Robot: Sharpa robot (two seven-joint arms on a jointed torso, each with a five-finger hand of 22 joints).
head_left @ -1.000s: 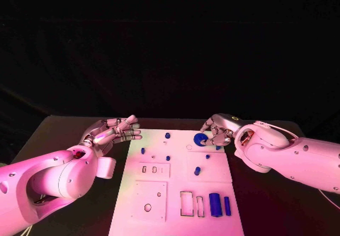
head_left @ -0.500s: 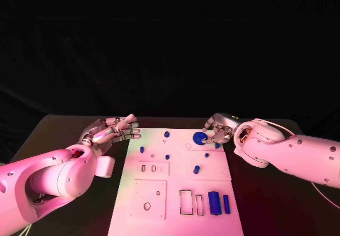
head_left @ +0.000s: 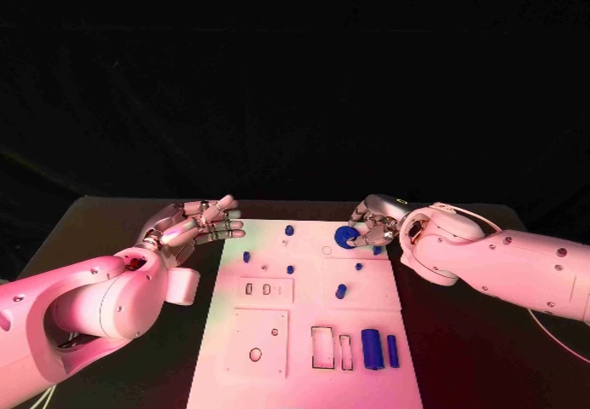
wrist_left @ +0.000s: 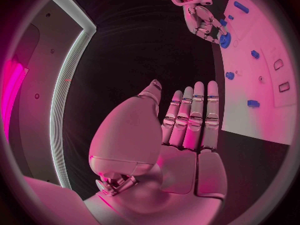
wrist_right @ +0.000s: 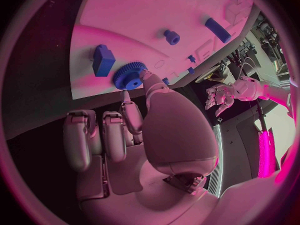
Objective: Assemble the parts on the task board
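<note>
The white task board (head_left: pixel 369 298) lies in the middle of the black table. My right hand (head_left: pixel 373 227) pinches a blue gear (head_left: pixel 347 238) between thumb and a finger, over the board's far right corner. The right wrist view shows the gear (wrist_right: pixel 129 76) at the fingertips of that hand (wrist_right: pixel 144 130), with a blue block (wrist_right: pixel 102 60) right beside it on the board. My left hand (head_left: pixel 197 223) hovers off the board's far left corner, fingers straight and apart, holding nothing. The left wrist view shows that flat palm (wrist_left: pixel 181 130).
Small blue pegs (head_left: pixel 290 229) (head_left: pixel 246 256) (head_left: pixel 341 291) stand on the board's far half. Two blue bars (head_left: pixel 372 348) (head_left: pixel 392 350) lie beside rectangular slots (head_left: pixel 323 348) near the front. A round hole (head_left: pixel 327 250) sits just left of the gear.
The whole picture has shifted slightly; both hands and the gear keep their places relative to the board.
</note>
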